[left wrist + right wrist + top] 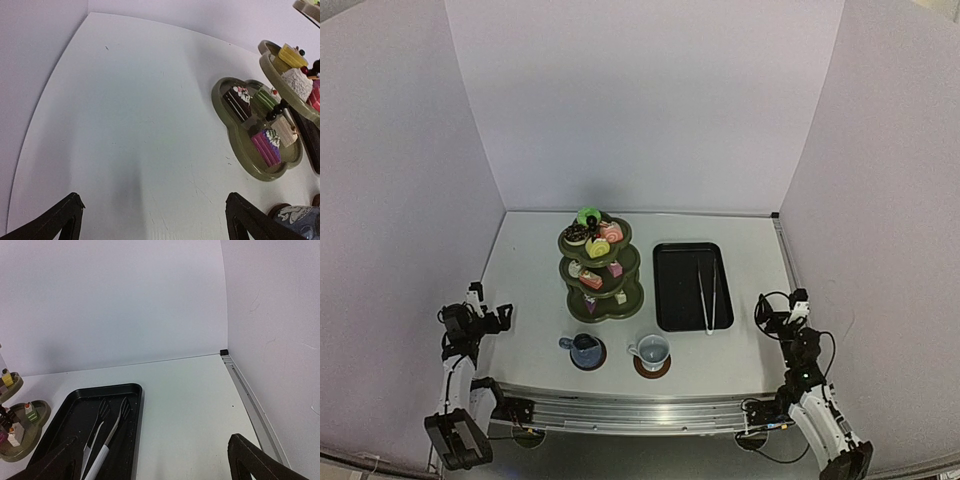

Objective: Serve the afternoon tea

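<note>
Apparently the serving has yet to begin. At the near left corner of the tabletop (530,270) the left claw (154,196) hangs released, its fingers spread wide with nothing between them. Right of it, toward the middle, the olive-green stand (578,312) carries cakes (591,279) on all three tiers. Along the near edge the dark-blue cup (585,346) rests on the left saucer (602,358) and the white cup (653,350) on the right saucer (663,370). Further right, the black tray (675,285) holds only the tongs (708,290). At the near right corner the right claw (155,439) is likewise released and empty.

I judge the serving is still to be done, so the next move calls for reaching for something to serve. Open room lies along the left, right and far edges. Both cups sit close to the near edge, so reaching past them needs care.
</note>
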Tool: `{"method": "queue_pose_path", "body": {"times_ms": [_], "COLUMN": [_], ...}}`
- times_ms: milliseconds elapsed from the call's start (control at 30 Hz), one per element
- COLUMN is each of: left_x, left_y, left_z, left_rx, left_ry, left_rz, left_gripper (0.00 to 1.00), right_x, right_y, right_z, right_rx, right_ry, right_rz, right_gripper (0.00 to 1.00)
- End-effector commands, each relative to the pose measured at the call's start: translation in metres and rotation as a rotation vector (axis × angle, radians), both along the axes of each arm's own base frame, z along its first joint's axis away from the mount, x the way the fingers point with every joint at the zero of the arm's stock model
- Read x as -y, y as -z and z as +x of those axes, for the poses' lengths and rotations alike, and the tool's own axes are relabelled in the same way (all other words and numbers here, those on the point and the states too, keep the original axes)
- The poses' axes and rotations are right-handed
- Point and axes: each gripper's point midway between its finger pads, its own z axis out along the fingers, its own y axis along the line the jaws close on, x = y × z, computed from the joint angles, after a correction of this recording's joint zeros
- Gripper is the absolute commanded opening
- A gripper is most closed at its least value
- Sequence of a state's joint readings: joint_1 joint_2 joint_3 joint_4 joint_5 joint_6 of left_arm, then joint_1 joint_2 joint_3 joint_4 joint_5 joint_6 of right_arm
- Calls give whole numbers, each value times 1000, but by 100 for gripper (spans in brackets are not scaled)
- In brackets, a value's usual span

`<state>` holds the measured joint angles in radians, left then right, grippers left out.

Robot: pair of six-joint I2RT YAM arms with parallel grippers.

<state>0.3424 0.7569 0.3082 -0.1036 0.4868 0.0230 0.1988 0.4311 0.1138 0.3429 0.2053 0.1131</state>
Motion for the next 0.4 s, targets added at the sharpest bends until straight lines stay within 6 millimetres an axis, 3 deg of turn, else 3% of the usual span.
{"method": "queue_pose_path", "body": {"times_ms": [0, 167, 367], "left_x": [16, 5, -24], "left_y": [0, 0, 3], "left_z": [-5, -1, 2], "left_rx": [44, 38, 19], "left_ry": [125, 44, -150], "left_rz": [31, 22, 22], "left_gripper": [100, 100, 100], "right_x": [0, 2, 2], "right_y": [-2, 0, 2], "right_z": [-5, -7, -6], "right_rx": [29, 31, 24], "right_ry": [-6, 6, 8], "right_rz": [38, 65, 78], "right_gripper": [98, 98, 98]}}
